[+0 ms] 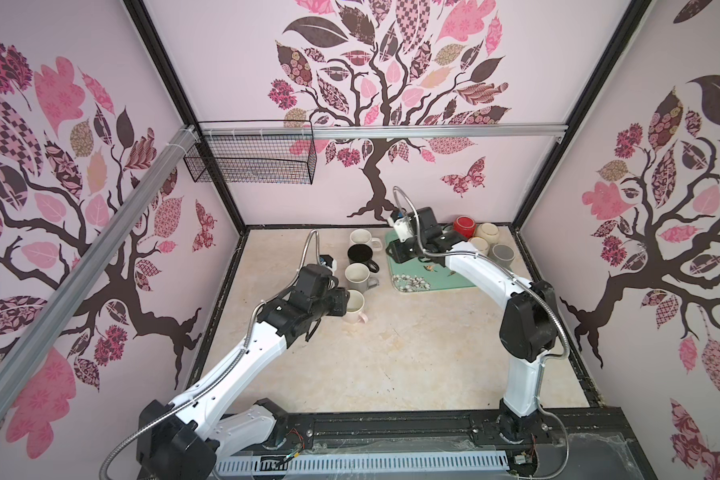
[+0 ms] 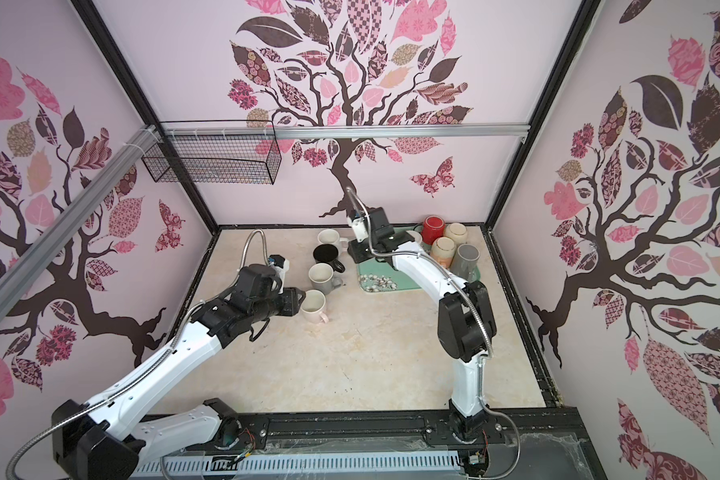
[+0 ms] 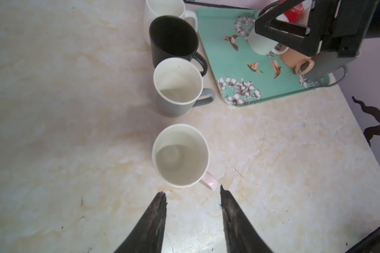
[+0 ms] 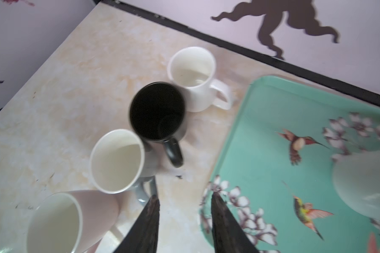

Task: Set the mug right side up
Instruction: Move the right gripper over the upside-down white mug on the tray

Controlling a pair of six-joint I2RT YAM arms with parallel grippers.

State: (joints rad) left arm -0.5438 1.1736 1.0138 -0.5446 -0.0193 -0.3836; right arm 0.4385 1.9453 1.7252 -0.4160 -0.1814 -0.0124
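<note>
While both arms hang over the table [image 1: 391, 353], I log the stock as follows.

Pink mug [image 1: 355, 306]: right side up on the table, mouth to the camera, pale pink handle toward 5 o'clock in both top views. It forms the 6 o'clock end of a row of four.

Same row, going toward 12 o'clock: grey mug [image 1: 357, 277], black mug [image 1: 360, 254], white mug [image 1: 360, 237]. All stand mouth-up.

Left claw [image 3: 192, 190]: jaws parted, nothing between them, well above the table and still short of the pink mug.

Tray [image 1: 416, 276]: teal, printed with birds and blossoms, at 3 o'clock of the row. At its 1 o'clock corner, bottoms up: red mug [image 1: 463, 225], two cream mugs [image 1: 487, 232], one upturned grey mug [image 1: 501, 254].

Right claw [image 4: 183, 194]: jaws parted and empty, above the tray's 9 o'clock edge.

Beside it on the tray I make out a pale mug [image 4: 364, 186], probably inverted, though it is too blurred for me to be sure.
</note>
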